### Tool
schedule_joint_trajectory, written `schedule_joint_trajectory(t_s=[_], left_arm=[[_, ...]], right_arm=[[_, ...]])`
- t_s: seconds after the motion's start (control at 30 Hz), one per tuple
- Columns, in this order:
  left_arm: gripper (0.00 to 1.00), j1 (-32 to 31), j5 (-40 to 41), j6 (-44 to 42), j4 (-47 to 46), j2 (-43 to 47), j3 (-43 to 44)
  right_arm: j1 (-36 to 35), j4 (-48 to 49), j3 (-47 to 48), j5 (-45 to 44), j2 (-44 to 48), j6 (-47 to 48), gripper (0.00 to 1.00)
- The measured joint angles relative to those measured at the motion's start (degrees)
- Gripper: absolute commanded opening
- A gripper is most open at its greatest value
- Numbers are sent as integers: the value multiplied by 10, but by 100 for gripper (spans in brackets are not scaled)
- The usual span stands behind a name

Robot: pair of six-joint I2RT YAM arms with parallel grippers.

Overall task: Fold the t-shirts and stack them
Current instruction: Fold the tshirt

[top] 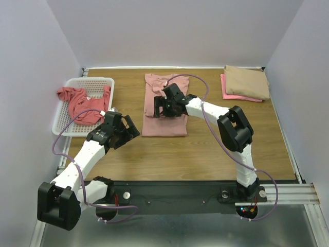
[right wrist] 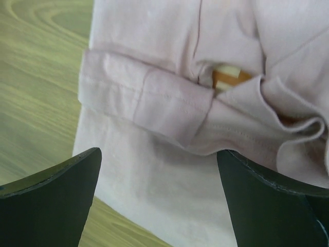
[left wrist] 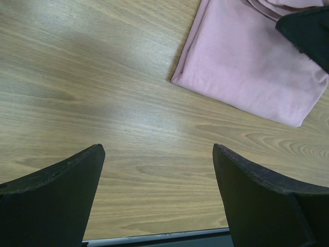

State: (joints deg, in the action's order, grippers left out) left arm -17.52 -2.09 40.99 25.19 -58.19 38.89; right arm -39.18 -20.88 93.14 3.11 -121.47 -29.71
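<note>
Left gripper (left wrist: 157,154): the jaws stand wide apart with nothing between them, over the bare wooden table (left wrist: 103,77), just beside the near left corner of the dusty-pink t-shirt (left wrist: 247,72).

Right gripper (right wrist: 159,157): the jaws are equally wide apart and hold nothing. They sit over the same shirt's folded-in sleeve and bunched collar, where an orange-and-cream label (right wrist: 229,78) shows.

In the top view this shirt lies partly folded as a long strip at the table centre. The coral-red t-shirt (top: 82,103) lies crumpled in the white mesh basket (top: 90,81) at the left edge. At the far right corner, the folded tan t-shirt (top: 248,81) rests on the folded bright pink t-shirt (top: 229,93).
</note>
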Motion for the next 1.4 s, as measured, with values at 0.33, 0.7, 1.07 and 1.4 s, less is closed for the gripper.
schedule_joint_trajectory(t_s=[0.33,0.7,1.07,1.4], left_arm=[[98,0,2,0,2,-1,0],[99,0,6,0,4,-21,0],[99,0,-20,1,-34,-58,0],[95,0,-40,16,-104,-124,0]], right_arm=[[5,1,123,-101,-77,17,100],[19,4,203,-158,-105,89,100],[-25,9,43,-111,24,137,100],[-78,11,43,-107,-36,90,100]])
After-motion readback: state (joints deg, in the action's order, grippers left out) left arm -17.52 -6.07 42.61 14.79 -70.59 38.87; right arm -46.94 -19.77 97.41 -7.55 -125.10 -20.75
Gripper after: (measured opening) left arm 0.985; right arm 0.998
